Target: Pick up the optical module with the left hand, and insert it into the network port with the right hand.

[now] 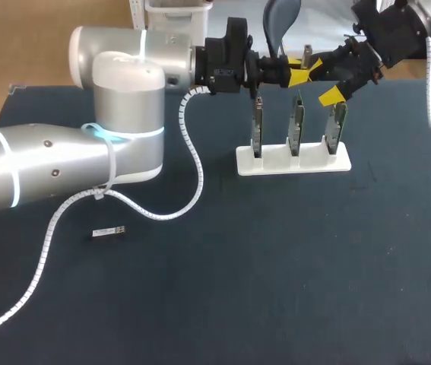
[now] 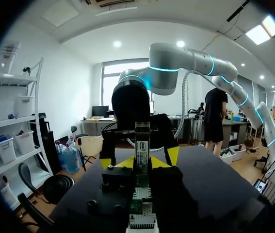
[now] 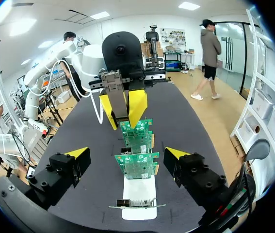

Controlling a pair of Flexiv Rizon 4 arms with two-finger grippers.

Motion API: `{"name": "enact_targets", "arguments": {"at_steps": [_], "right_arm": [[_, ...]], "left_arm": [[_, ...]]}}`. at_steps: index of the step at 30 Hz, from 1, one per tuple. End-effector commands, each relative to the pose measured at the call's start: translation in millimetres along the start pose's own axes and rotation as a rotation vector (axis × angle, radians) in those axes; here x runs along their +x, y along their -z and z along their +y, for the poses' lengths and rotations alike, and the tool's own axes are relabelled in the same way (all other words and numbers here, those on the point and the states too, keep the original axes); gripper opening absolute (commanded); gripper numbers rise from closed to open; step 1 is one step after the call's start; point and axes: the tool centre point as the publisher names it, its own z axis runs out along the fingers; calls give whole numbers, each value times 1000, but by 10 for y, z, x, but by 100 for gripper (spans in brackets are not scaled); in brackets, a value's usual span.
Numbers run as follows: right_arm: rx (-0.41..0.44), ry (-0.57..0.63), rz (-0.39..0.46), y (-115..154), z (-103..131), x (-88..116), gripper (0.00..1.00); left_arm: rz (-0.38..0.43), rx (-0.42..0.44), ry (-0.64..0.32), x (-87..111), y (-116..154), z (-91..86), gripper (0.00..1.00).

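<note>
Metal optical module (image 2: 142,141) is pinched between the left gripper's (image 2: 139,161) yellow tips, near the tops of the green boards (image 3: 136,165) on the white stand (image 1: 293,162); right gripper (image 3: 126,155) spread wide over those boards; a second module (image 1: 109,231) lies on the table (image 1: 276,289), well apart.

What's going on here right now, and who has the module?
The left gripper is shut on a slim silver metal optical module, holding it in the air beyond the white plastic stand that carries three upright green circuit boards. The right gripper hovers over those boards facing the left one, its fingers open and empty, so the handover has not happened yet. A second small silver module lies on the dark table near the left arm.
</note>
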Motion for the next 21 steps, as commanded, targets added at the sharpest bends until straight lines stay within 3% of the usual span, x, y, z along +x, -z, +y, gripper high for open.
{"name": "enact_targets", "arguments": {"at_steps": [1,21], "right_arm": [[2,1,0,-4,4,1,100],[2,1,0,-4,4,1,100]], "left_arm": [[2,1,1,7,-13,12,0],[13,-12,13,40,-26,14,0]]}}
